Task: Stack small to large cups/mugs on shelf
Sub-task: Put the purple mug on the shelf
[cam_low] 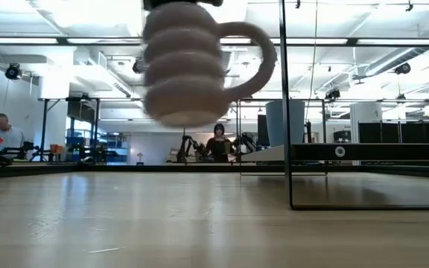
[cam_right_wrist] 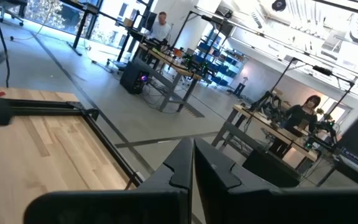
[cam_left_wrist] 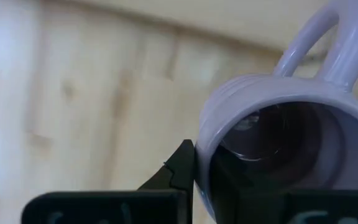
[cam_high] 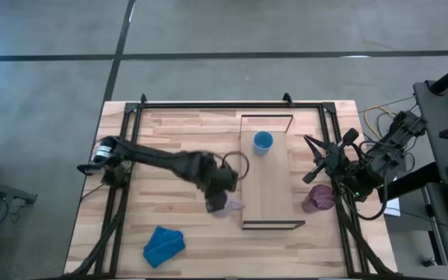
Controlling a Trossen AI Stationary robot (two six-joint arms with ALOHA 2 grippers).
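Observation:
My left gripper (cam_high: pixel 222 193) is shut on the pale lilac mug (cam_low: pixel 188 67), held in the air over the tabletop just left of the shelf (cam_high: pixel 274 194). The small bright blue cup (cam_high: pixel 263 141) stands on the shelf's far part. The dark purple cup (cam_high: pixel 319 198) stands on the table by the shelf's right side, near my right arm. My right gripper (cam_right_wrist: pixel 192 152) is shut and empty at the table's right edge (cam_high: pixel 315 159). My left gripper holds the lilac mug by its rim wall (cam_left_wrist: pixel 202 163), on the side away from the handle (cam_left_wrist: pixel 328 43). One finger (cam_left_wrist: pixel 179 169) is outside the wall and the other is inside the hollow. The fingers come from above. The mug hangs roughly upright, clear of the table.
A crumpled blue cloth (cam_high: pixel 164 245) lies near the table's front left. The shelf's thin dark frame end (cam_low: pixel 287 112) stands right of the lifted mug in the low view. People sit at desks in the room beyond the table.

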